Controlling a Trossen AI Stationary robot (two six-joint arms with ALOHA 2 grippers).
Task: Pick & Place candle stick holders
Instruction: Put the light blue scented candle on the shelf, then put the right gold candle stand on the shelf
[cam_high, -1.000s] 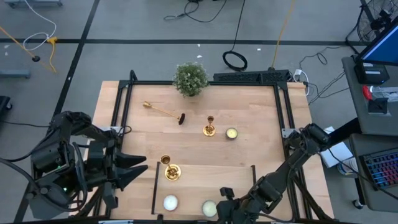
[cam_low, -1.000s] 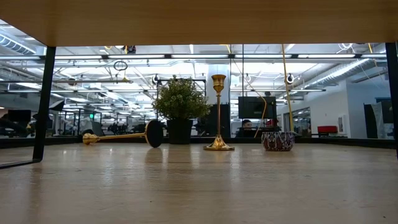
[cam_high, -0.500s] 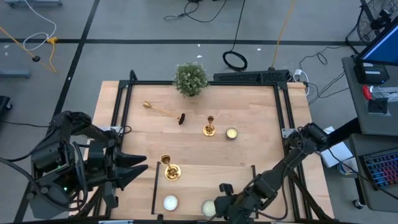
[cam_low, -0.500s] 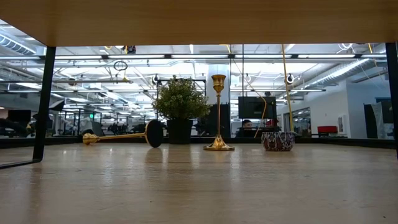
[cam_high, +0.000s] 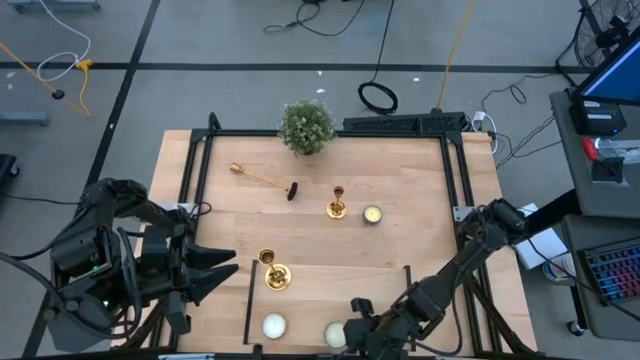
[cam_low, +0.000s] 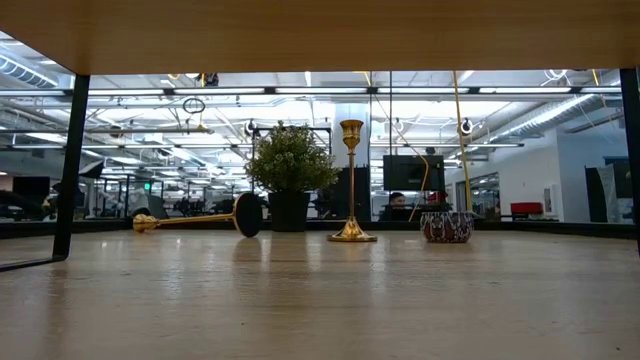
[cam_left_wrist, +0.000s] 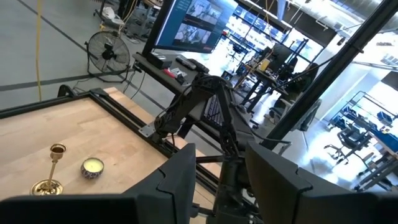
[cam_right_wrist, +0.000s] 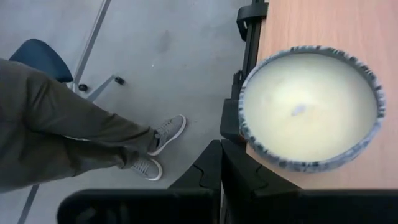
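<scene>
Meanwhile right gripper (cam_high: 352, 334), shut and empty, crept toward 9 o'clock beside tealight (cam_high: 337, 335); left gripper (cam_high: 222, 270) unmoved, half-open, empty.

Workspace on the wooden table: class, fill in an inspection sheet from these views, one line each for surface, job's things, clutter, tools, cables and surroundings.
Surface: wooden table, black frame round it.
Job's things: one gold candlestick upright mid-table; another candlestick upright nearer the front; a third candlestick lying on its side.
Clutter: potted plant at the back edge; tealight beside the middle candlestick; two tealights at the front edge.
Tools: left tool open, empty, at the left edge; right tool shut, empty, by the front tealight.
Cables: coiled on the floor.
Surroundings: a person's legs beside the table.
</scene>
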